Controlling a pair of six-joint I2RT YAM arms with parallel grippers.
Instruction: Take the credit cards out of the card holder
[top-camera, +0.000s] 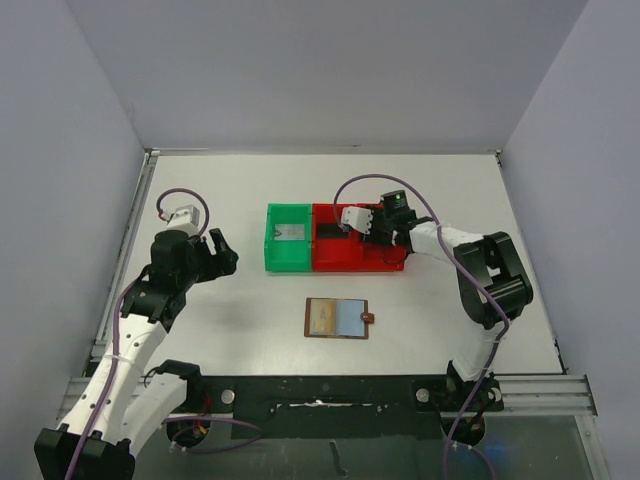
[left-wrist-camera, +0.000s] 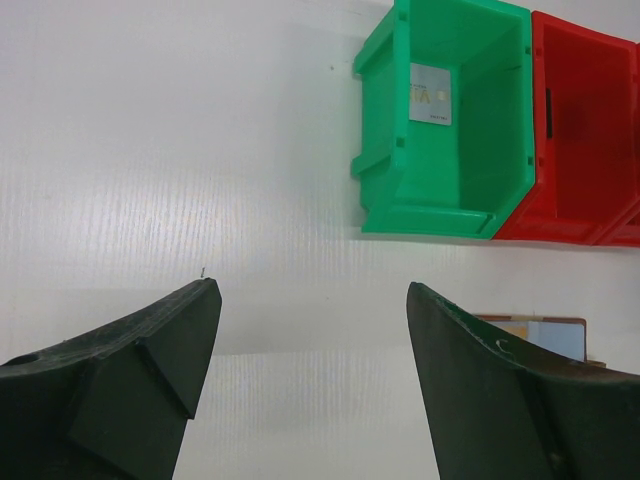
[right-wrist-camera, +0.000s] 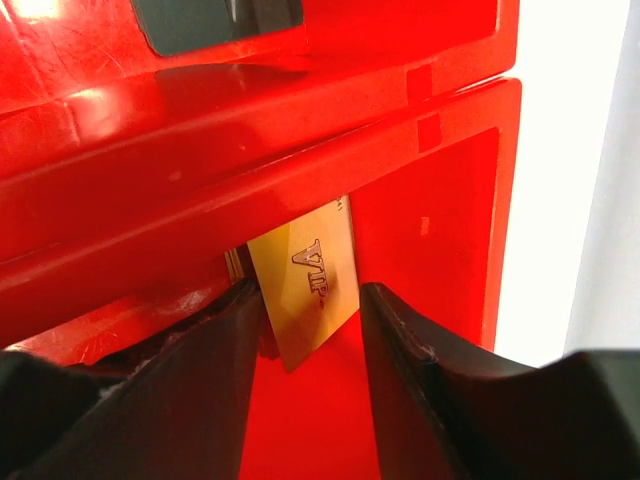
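The left arm (top-camera: 150, 300) is bent up over the left side of the bench (top-camera: 430, 180). The left fingers (left-wrist-camera: 150, 350) hang above bare white bench, with the bins to the right of them. They are spread wide apart and have nothing in them. The right arm (top-camera: 450, 245) reaches in from the right and tips its wrist down into the right red bin (top-camera: 345, 262). The right fingers (right-wrist-camera: 420, 380) are partway apart inside that bin, with a gold card (right-wrist-camera: 305, 285) showing flat between them. Its edges sit right by both fingers, but I cannot tell if they grip it or if it just leans there. There are three bins, a green bin (top-camera: 288, 262) and two red ones, touching side by side. The green bin has one pale card (left-wrist-camera: 430, 93) lying in it. The right red bin has the gold card and the middle one has one dark flat thing (top-camera: 325, 232) that could be a card too. There is one card holder (top-camera: 337, 318), lying open and flat on the bench in front of the bins, apart from them. Its inside looks tan on the left half and pale blue on the right. I cannot tell if cards are in it.
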